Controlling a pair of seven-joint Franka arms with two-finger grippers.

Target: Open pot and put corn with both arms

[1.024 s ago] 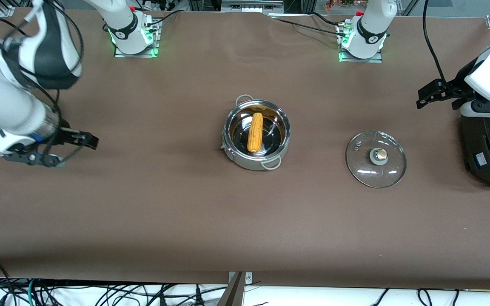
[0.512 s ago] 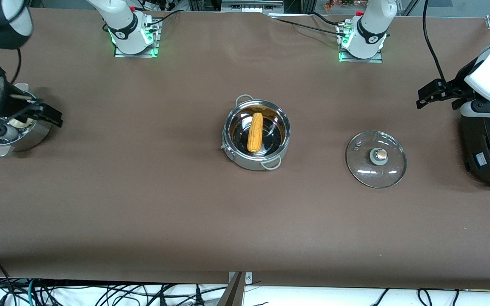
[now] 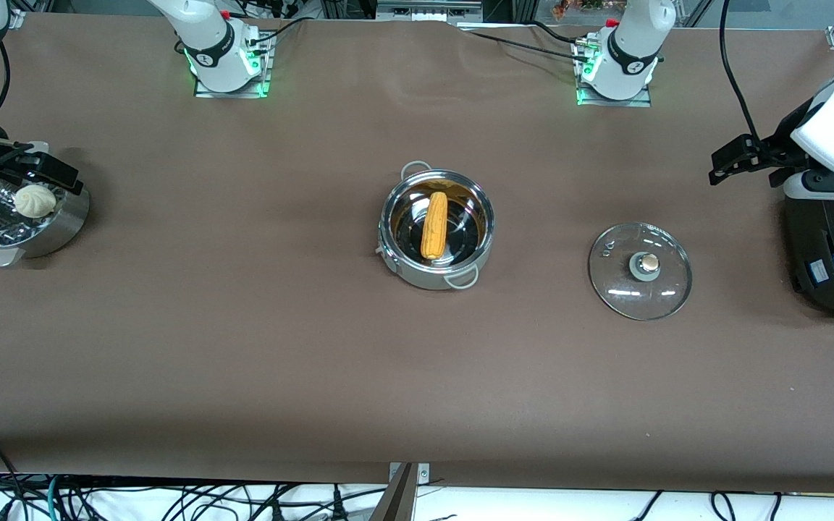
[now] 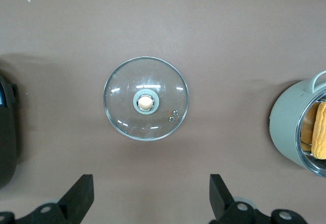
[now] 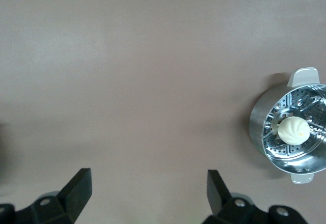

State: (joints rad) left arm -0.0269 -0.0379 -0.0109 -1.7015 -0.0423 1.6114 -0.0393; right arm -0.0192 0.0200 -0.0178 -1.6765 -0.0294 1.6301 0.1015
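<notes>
The shiny steel pot [image 3: 397,268] stands open at the table's middle with the yellow-orange corn [image 3: 434,224] lying in it; both show at the edge of the left wrist view, pot [image 4: 285,127] and corn [image 4: 318,135]. Its glass lid [image 3: 627,289] with a tan knob lies flat on the table toward the left arm's end, also in the left wrist view [image 4: 122,114]. My left gripper [image 3: 739,163] is open and empty, high up at the left arm's end [image 4: 151,193]. My right gripper [image 3: 44,174] is open and empty, high over the steamer pot [image 5: 148,191].
A steel steamer pot [image 3: 62,231] with a white bun [image 3: 34,200] stands at the right arm's end, also in the right wrist view [image 5: 260,127]. A black rounded cooker [image 3: 833,253] stands at the left arm's end.
My right arm has pulled back and up toward its end of the table, uncovering the steamer pot and bun. The left arm, pot, corn and lid have not moved.
</notes>
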